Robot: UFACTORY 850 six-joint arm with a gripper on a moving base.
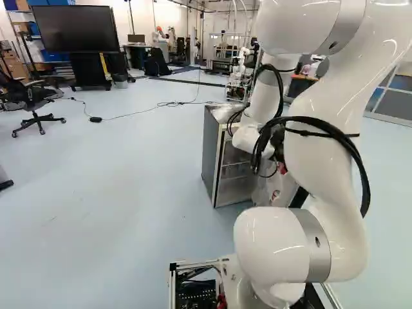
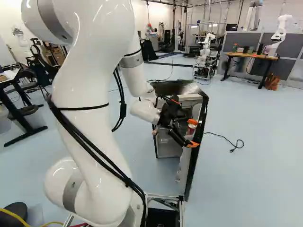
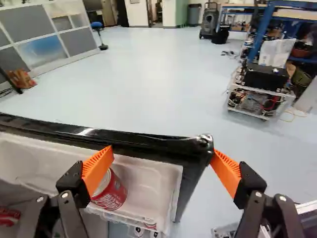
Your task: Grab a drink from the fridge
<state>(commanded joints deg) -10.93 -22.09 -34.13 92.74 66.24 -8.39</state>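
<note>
Observed the fridge (image 1: 210, 154) ahead of the base, with its door (image 2: 195, 158) swung open; noted the white arm (image 2: 87, 75) extended to that door, with the black gripper (image 2: 191, 133) at the upper corner of it; recorded the jaws as wide apart, with the door's black-edged corner between them, one orange pad (image 3: 97, 168) over the inner side and the other past the outer side; cannot tell from the wrist view whether either touches the edge.

Located a red can (image 3: 113, 194) in the door's white shelf (image 3: 148, 186), just beside the inner finger and partly hidden by it, outside the grip; noted also a second red item (image 3: 9, 216) beyond that shelf, only partly in view.

Logged in the right base view a black cable (image 2: 222, 138) on the floor (image 2: 265, 156) near the door, another robot (image 2: 206, 45) farther back, and a desk (image 2: 251, 56) with assorted items at the right; logged in the left base view a large dark screen (image 1: 74, 29) and a wheeled chair (image 1: 32, 100), both well apart from the fridge.
</note>
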